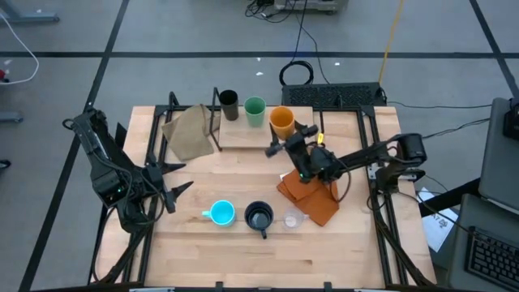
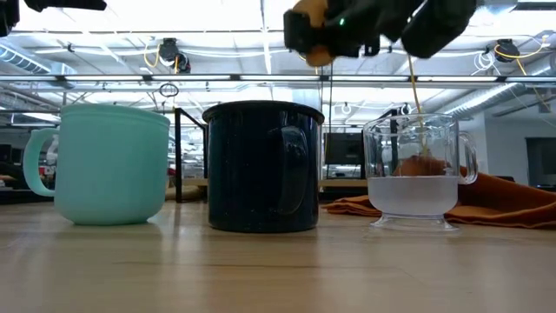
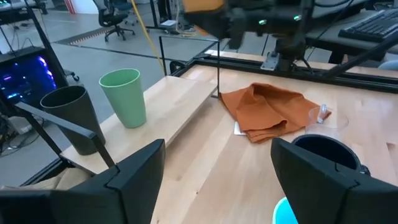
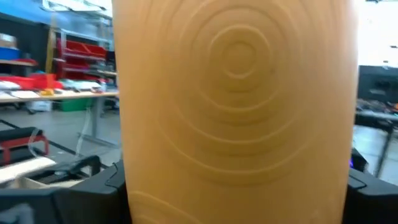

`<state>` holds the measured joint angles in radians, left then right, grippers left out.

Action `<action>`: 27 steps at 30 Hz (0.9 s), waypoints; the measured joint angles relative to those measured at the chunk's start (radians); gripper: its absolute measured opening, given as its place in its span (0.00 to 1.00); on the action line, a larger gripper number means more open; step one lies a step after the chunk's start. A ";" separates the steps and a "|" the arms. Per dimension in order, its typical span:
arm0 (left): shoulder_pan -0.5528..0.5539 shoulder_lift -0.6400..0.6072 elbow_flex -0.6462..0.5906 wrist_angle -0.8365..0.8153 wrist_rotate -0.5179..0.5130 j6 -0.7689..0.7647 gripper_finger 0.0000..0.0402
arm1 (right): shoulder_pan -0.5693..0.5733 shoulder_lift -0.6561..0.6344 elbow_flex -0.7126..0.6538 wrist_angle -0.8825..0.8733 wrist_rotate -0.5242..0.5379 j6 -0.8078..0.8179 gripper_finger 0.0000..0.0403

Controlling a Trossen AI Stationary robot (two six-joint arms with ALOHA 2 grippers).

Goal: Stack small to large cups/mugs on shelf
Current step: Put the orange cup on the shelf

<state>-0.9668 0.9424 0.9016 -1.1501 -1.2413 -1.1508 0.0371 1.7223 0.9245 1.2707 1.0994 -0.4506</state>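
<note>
The orange cup (image 1: 281, 120) hangs above the right end of the shelf (image 1: 243, 136), with my right gripper (image 1: 290, 139) shut on it. It fills the right wrist view (image 4: 236, 93). A dark grey cup (image 1: 229, 104) and a green cup (image 1: 255, 109) stand upright on the shelf's far edge. A light blue mug (image 1: 220, 213), a navy mug (image 1: 259, 217) and a small clear cup (image 1: 290, 219) stand in a row on the table near its front. My left gripper (image 1: 180, 180) waits open at the table's left, holding nothing. My right gripper pinches the orange cup's side wall (image 4: 143, 186) between its two fingers (image 4: 81, 193), one on each side. The fingers come about level from the table's right side. The cup is roughly upright with its mouth up, lifted clear of the shelf.
A crumpled orange cloth (image 1: 312, 201) lies under the right arm, right of the clear cup. A tan cloth (image 1: 188, 131) lies at the shelf's left end. Black frame rails (image 1: 381, 186) run along the table's sides. Bare wood lies between the shelf and the row of mugs.
</note>
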 joint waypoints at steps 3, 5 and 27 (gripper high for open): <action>0.000 0.000 0.000 0.000 0.022 -0.002 0.73 | -0.037 0.038 0.000 -0.001 0.001 0.056 0.70; 0.000 0.001 -0.001 0.000 0.039 -0.003 0.73 | -0.060 0.060 0.000 -0.001 0.000 0.097 0.70; 0.000 0.131 -0.002 -0.001 0.048 -0.075 0.73 | -0.216 0.124 -0.035 -0.093 -0.081 0.429 0.70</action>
<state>-0.9668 1.0736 0.9001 -1.1511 -1.1935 -1.2259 -0.1789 1.8466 0.8893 1.1778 1.0180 -0.0212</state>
